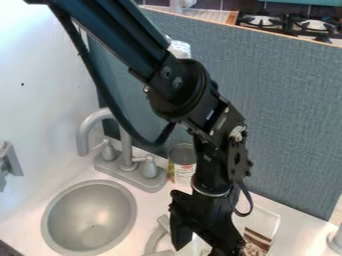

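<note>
The black gripper hangs at the lower middle, over the counter's front part, right of the sink bowl. Just behind it, against the blue-grey panel, stands a tin can with a pale label; the arm is close to its right side. Beside the gripper on the right, a pale object with brown and white markings is partly hidden by the arm. A grey curved object lies at the gripper's left. Whether the gripper holds or touches anything is hidden.
A round grey sink bowl is at the lower left, with a grey faucet behind it. The tall panel bounds the back and right. A grey fixture is on the left wall, and a pale grey object stands at the right edge.
</note>
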### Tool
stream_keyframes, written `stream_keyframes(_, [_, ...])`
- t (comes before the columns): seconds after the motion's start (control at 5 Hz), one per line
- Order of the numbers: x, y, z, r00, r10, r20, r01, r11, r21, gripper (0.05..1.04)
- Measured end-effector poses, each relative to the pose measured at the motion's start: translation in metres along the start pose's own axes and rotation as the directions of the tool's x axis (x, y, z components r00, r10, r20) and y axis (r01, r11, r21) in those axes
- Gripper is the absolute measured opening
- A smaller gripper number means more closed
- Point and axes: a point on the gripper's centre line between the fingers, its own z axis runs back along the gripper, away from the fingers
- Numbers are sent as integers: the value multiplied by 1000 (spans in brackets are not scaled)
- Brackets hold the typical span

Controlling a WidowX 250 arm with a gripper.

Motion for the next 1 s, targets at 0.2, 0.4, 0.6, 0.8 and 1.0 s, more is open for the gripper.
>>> stream_keyframes(0.2, [-2, 1, -6, 1000, 3, -21, -3, 1000, 3, 996])
stream_keyframes(0.4, [21, -11, 5, 1000, -6, 30, 5, 1000, 20, 996])
stream_keyframes(0.6, [38, -26, 19, 996, 9, 84, -12, 999, 39, 996])
stream_keyframes(0.8, [59, -27, 25, 991, 78, 111, -84, 996, 44, 996])
stream_keyframes(1.0, [78, -24, 32, 980, 138, 144, -147, 987, 60, 996])
